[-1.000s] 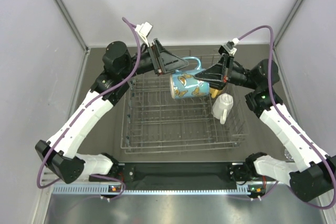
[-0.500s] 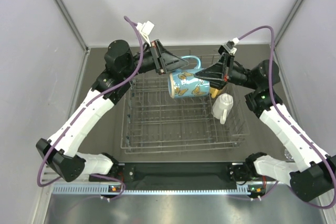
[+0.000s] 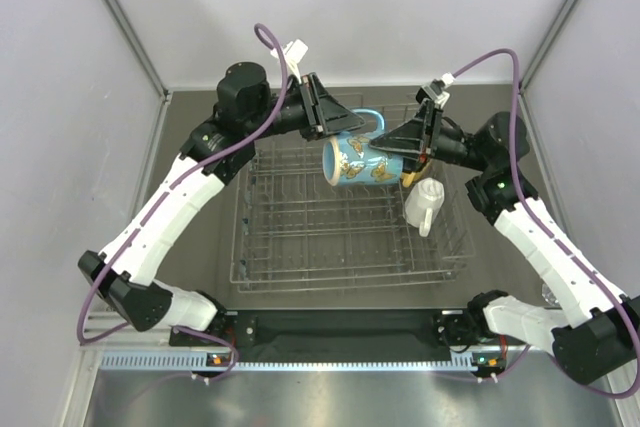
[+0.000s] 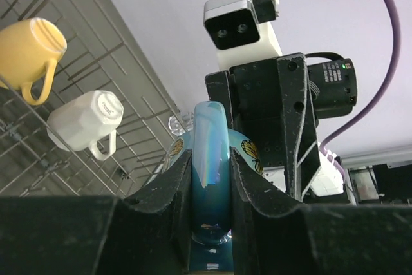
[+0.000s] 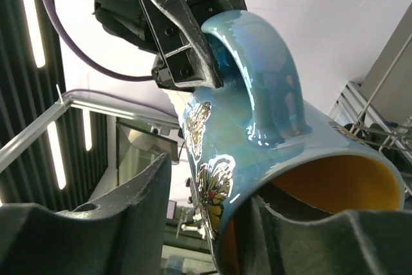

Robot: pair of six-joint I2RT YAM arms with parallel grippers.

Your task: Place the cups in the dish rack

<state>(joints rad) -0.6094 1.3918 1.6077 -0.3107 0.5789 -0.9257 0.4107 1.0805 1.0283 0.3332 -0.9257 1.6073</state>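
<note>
Blue butterfly mug (image 3: pixel 362 159) is hanging on its side above the far end of the dish rack (image 3: pixel 300 277), between your two grippers. Your left gripper (image 4: pixel 210 162) is clamping the mug's handle. Your right gripper (image 5: pixel 209 191) is straddling the rim wall; can't tell whether it's gripping. White mug (image 3: pixel 424 202) is sitting inside the rack, right side.

The top external view looks down from above the near edge over the whole dish rack (image 3: pixel 300 237). Both wrist views, facing each other, closely share the blue mug (image 3: pixel 362 159) (image 4: pixel 209 172) (image 5: pixel 257 94).
</note>
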